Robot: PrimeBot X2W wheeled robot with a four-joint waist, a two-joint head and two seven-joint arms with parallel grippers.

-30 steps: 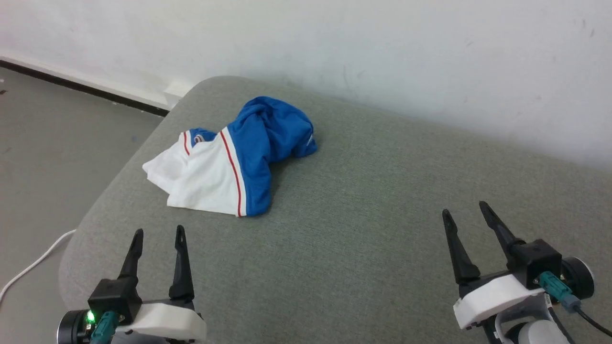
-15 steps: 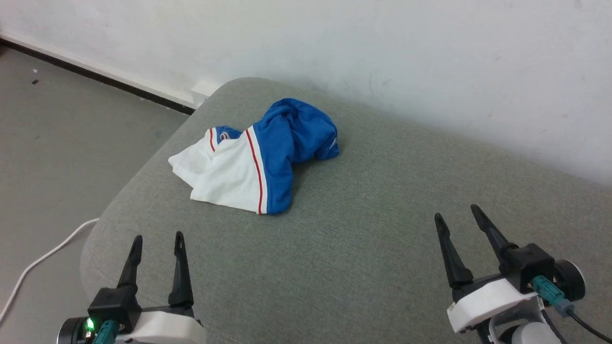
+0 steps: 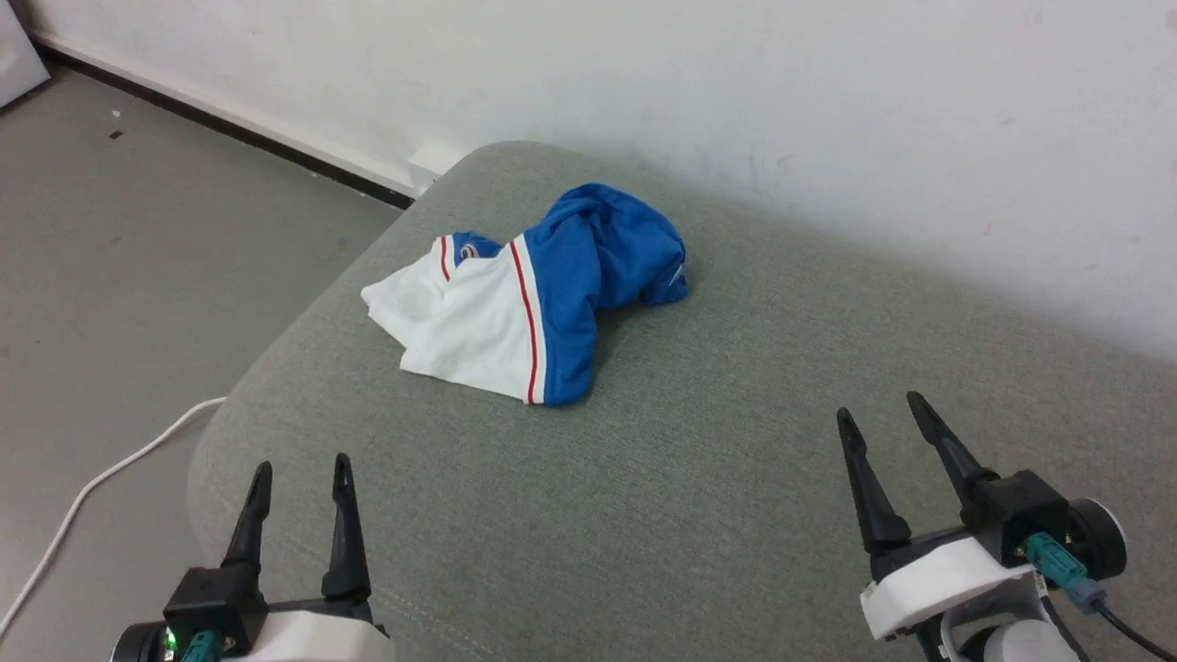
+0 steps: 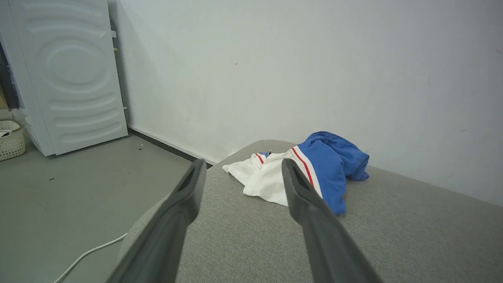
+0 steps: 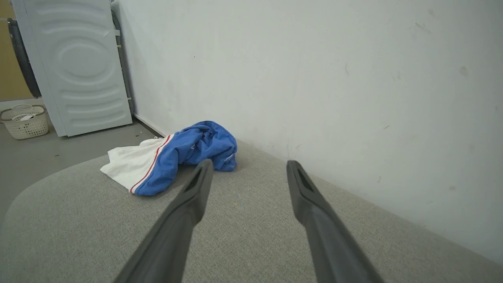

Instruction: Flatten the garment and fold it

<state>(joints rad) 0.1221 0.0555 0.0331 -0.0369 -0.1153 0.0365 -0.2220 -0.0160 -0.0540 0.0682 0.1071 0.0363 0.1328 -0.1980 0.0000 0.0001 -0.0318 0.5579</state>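
Shirt (image 3: pixel 542 294) crumpled near bench (image 3: pixel 699 515) far left corner | left fingers (image 3: pixel 342 524), right fingers (image 3: pixel 864 487) open, empty, near edge | risk: pinching bunched layers drags heap off left edge

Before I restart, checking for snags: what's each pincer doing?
Left pincer: open, holding nothing.
Right pincer: open, holding nothing.
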